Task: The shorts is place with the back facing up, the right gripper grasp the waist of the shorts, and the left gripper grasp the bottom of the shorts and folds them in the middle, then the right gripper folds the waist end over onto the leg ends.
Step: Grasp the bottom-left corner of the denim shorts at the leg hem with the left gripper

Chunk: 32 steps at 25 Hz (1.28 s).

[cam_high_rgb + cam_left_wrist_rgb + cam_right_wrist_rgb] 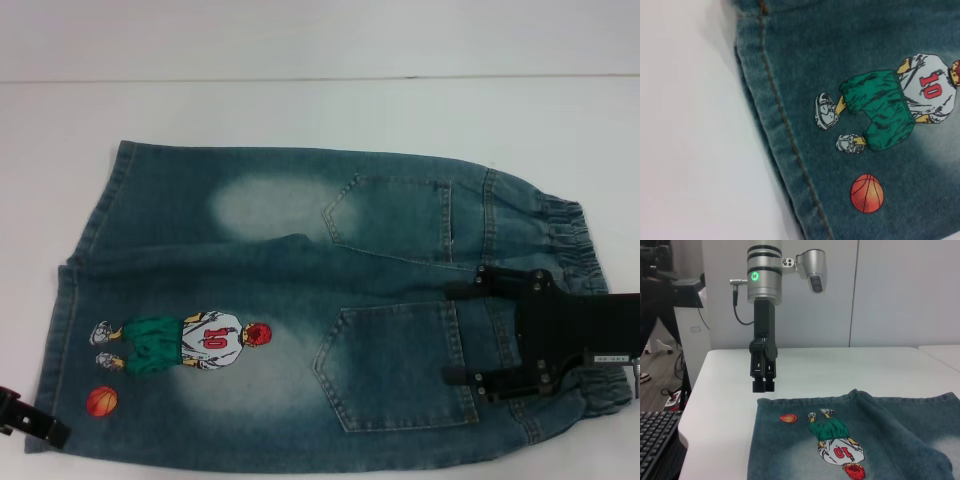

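My right gripper [470, 333] reaches in from my right, lying level, its two fingers [462, 376] spread wide apart and pointing toward my left. My left gripper [763, 386] hangs straight down from its silver cuff [764, 275], green light lit, its fingers [758, 385] spread wide apart too, tips hovering with nothing between them.

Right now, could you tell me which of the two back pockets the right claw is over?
The right claw is over the pocket nearer the robot; the farther pocket is uncovered.
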Motion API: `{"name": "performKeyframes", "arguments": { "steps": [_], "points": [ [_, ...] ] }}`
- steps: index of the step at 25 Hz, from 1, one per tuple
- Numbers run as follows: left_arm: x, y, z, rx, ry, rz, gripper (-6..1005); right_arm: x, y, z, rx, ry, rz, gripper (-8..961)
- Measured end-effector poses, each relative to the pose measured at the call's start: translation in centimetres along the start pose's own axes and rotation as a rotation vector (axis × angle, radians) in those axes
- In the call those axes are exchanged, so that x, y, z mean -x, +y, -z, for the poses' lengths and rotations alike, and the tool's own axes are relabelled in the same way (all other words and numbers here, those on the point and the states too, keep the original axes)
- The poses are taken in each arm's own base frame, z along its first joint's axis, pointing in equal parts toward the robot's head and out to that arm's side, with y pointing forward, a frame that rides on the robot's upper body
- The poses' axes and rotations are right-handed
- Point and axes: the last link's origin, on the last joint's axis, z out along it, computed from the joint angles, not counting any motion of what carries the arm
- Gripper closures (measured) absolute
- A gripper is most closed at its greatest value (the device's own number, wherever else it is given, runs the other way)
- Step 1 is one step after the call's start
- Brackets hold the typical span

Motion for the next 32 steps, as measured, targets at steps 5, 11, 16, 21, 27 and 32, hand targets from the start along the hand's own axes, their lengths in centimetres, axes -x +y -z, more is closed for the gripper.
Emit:
{"name": "performKeyframes", "arguments": {
  "steps": [5,11,16,21,27,32],
  "points": [
    [0.0,0.3,-0.6,-0.011,-0.038,-0.009,171,0.2,-0.2,0.1,-0.001,0.004,0.010,38],
    [-0.4,0.5,-1.3,-0.048,-0.068,-0.007,171,0.3,-0.3,0.1,0.000,0.003,0.014,38],
    [-0.4,0.4,-1.6,-0.051,-0.071,0.010,171,0.3,-0.2,0.2,0.000,0.002,0.014,38],
    [-0.5,0.5,-2.1,-0.063,-0.091,0.013,171,0.1,-0.2,0.3,-0.002,0.005,0.011,38],
    [-0.8,1.2,-2.3,-0.046,-0.104,-0.006,172,0.1,-0.1,0.4,-0.004,0.005,0.008,38],
    [-1.2,1.4,-2.0,-0.044,-0.091,-0.013,172,0.0,-0.1,0.4,-0.004,0.005,0.008,38]
  ]
}}
